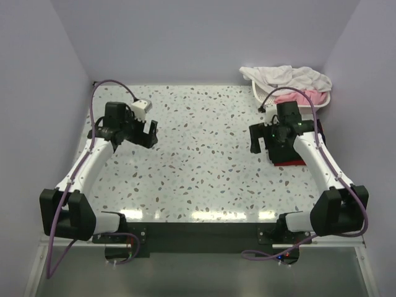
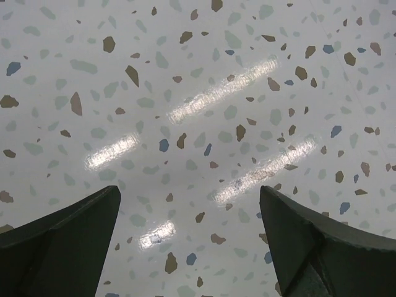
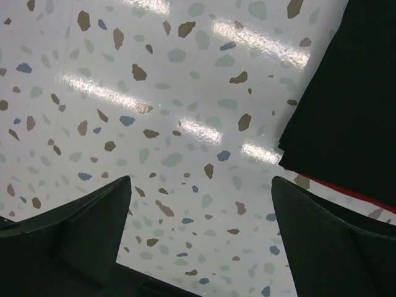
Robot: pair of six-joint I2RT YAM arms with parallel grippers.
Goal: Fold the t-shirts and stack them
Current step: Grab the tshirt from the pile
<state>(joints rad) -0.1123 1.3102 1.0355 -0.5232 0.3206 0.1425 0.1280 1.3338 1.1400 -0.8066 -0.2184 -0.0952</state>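
as they hover, fingers (image 2: 59, 247) gape wide.

Place: a robot test cell in a lab, not a home or a shop.
Walls: plain pale lilac panels (image 1: 204, 37) close off the far, left and right edges of the table like a booth.
Table: a glossy speckled tabletop (image 1: 204, 173) that mirrors strip lights.
Arms: the left arm (image 1: 86, 167) and the right arm (image 1: 318, 161), white and black, are bolted at the near edge beside a dark base plate (image 1: 204, 234).
Cables: purple cables (image 1: 93, 111) run loose along both arms.
Frame: a bare grey metal sheet (image 1: 204, 275) lies below the near edge.
Props: a white lattice basket (image 1: 256, 93) heaped with cloth (image 1: 284, 75) sits at the far right corner.
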